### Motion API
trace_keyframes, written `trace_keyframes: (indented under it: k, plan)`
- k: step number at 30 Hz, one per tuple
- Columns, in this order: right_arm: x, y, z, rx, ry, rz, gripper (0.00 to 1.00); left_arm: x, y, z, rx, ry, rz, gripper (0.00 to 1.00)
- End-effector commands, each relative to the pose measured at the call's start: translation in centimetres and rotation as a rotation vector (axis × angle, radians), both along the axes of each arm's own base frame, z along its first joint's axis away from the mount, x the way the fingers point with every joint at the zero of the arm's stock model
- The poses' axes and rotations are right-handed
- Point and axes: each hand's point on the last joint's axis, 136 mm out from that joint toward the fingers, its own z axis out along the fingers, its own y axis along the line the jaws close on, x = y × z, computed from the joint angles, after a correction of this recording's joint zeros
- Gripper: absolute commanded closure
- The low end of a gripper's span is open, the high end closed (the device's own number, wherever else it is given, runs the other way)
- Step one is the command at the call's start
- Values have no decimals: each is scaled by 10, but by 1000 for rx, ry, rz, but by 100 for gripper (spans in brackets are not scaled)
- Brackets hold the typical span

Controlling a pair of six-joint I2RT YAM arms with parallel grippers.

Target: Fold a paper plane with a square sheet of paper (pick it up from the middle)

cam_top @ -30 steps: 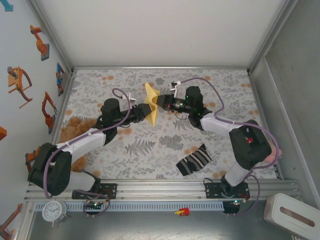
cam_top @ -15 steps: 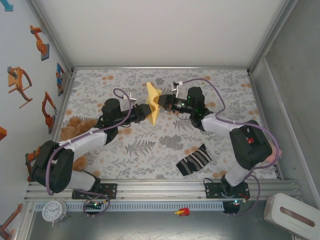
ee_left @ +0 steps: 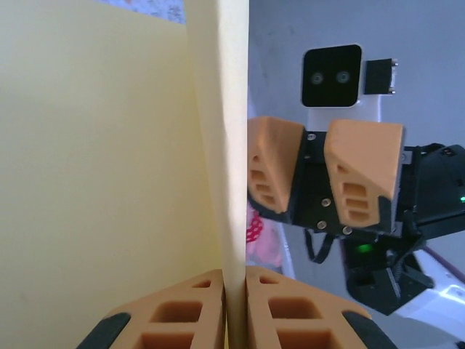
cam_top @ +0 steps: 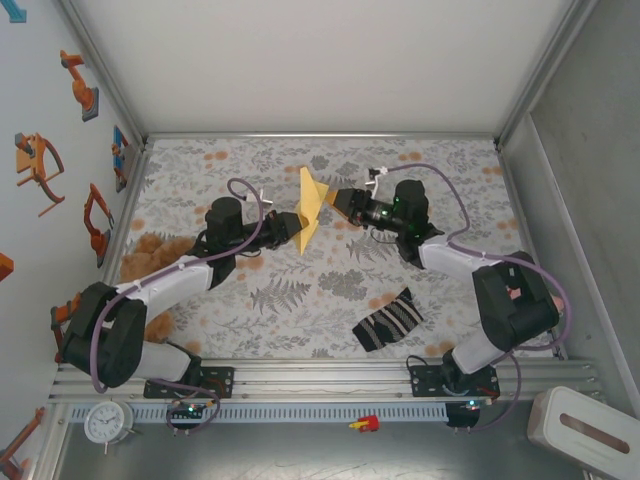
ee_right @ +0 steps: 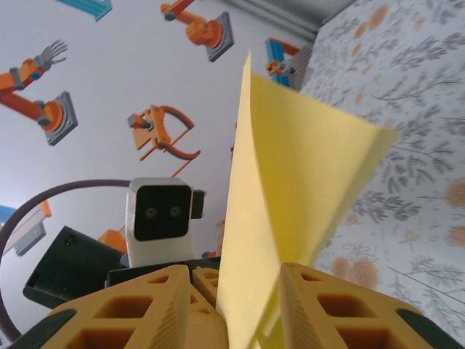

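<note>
The pale-yellow square sheet of paper [cam_top: 311, 204] is folded into a pointed paper plane shape and hangs above the middle of the table. My left gripper [cam_top: 297, 222] is shut on its lower folded edge; in the left wrist view the paper [ee_left: 109, 182] stands pinched between the left gripper's [ee_left: 236, 305] orange pads. My right gripper [cam_top: 337, 197] is open just to the right of the paper. In the right wrist view the paper [ee_right: 290, 196] rises between the spread fingers of the right gripper [ee_right: 236, 283], with a gap on the left side. The right gripper [ee_left: 314, 167] also faces the left wrist camera.
A black-and-white striped sock [cam_top: 388, 320] lies on the floral tablecloth [cam_top: 300, 300] in front of the right arm. A brown furry object [cam_top: 150, 255] sits at the left edge. Metal walls fence in the table on three sides.
My right gripper has opened off the paper and drawn back to the right. My left gripper has closed on the paper's lower edge, and the paper has shifted slightly right.
</note>
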Motion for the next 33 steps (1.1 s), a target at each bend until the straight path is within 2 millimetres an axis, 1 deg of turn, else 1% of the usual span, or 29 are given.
trace_keyframes:
  k: [1,5,8,10,11,16,18,21,23,25,27,29,33]
  plan:
    - [4,-22,3,1,-31,-69,62,3,11,2,132,-67,29,85]
    - [8,-41,-14,-43,-4,-129,62,9,38,-23,452,-92,106,85]
    - [7,-50,-30,-144,13,-162,63,16,63,-38,731,-123,158,85]
    - [5,-58,-40,-240,22,-188,63,22,77,-43,894,-148,188,86]
    - [6,-65,-43,-296,23,-216,63,26,82,-44,974,-166,204,86]
    - [0,-100,-48,-522,16,-331,63,44,100,-47,1323,-251,267,86]
    - [-2,-112,-46,-581,1,-374,63,52,103,-49,1448,-279,291,86]
    - [-6,-134,-45,-658,7,-458,64,62,101,-59,1616,-306,294,86]
    - [-9,-146,-46,-702,13,-506,64,67,99,-69,1726,-322,286,86]
    - [-12,-154,-46,-723,13,-535,64,71,95,-82,1833,-337,270,86]
    - [-14,-159,-47,-735,13,-553,64,75,92,-92,1928,-351,256,86]
    - [-16,-161,-49,-744,17,-557,64,78,88,-107,2010,-358,229,86]
    - [-17,-161,-53,-749,31,-546,64,78,79,-133,2090,-363,179,86]
